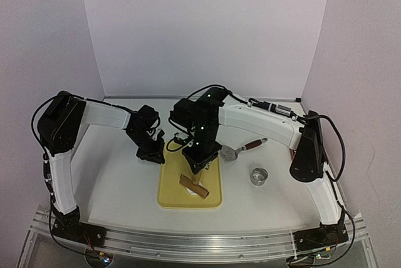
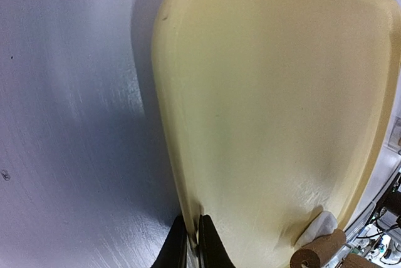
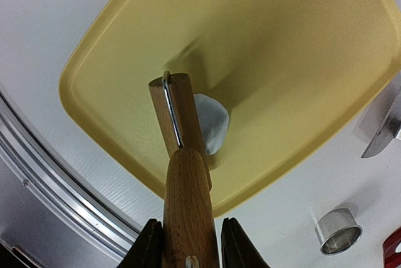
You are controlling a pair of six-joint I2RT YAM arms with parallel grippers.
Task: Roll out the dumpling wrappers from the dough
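Observation:
A yellow tray (image 1: 172, 198) lies on the table between the arms. My left gripper (image 1: 155, 154) is shut on the tray's far left rim; in the left wrist view its jaws (image 2: 193, 243) pinch the rim of the tray (image 2: 263, 92). My right gripper (image 1: 198, 164) is shut on the handle of a wooden roller (image 1: 194, 186). In the right wrist view the roller (image 3: 182, 124) rests on a small irregular white dough patch (image 3: 210, 121) toward the near end of the tray (image 3: 263, 42). The dough also shows in the left wrist view (image 2: 318, 227). No round wrapper discs are in view.
A metal ring cutter (image 1: 259, 175) stands on the table right of the tray, also in the right wrist view (image 3: 338, 230). A metal scraper with a dark red handle (image 1: 243, 149) lies behind it. The aluminium rail (image 1: 200, 243) runs along the near edge.

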